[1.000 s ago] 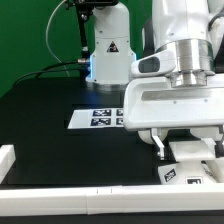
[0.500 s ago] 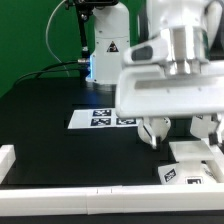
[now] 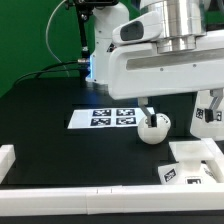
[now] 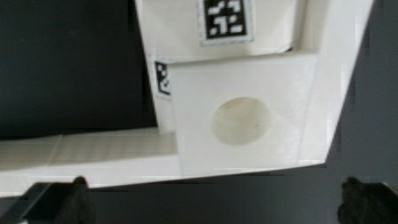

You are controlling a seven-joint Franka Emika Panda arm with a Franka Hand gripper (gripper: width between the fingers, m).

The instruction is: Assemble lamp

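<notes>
The lamp base (image 3: 190,160), a flat white square with tags, lies at the front on the exterior view's right. In the wrist view the base (image 4: 249,85) shows its round socket hole (image 4: 237,118) and two tags. The round-headed bulb (image 3: 153,127) lies on the black table beside the marker board. A white tagged part, probably the shade (image 3: 209,110), shows at the right edge, partly hidden by the arm. My gripper (image 3: 177,103) hangs above the table by the lamp base. Its dark fingertips (image 4: 54,200) stand far apart with nothing between them, so my gripper (image 4: 210,200) is open.
The marker board (image 3: 105,118) lies flat in the middle of the table. A white rail (image 3: 60,190) runs along the front edge and also shows in the wrist view (image 4: 89,160). The robot's white body (image 3: 108,50) stands at the back before a green wall.
The hand has risen and moved toward the exterior view's left. The bulb, hidden behind the hand before, now shows. The base has not moved.
</notes>
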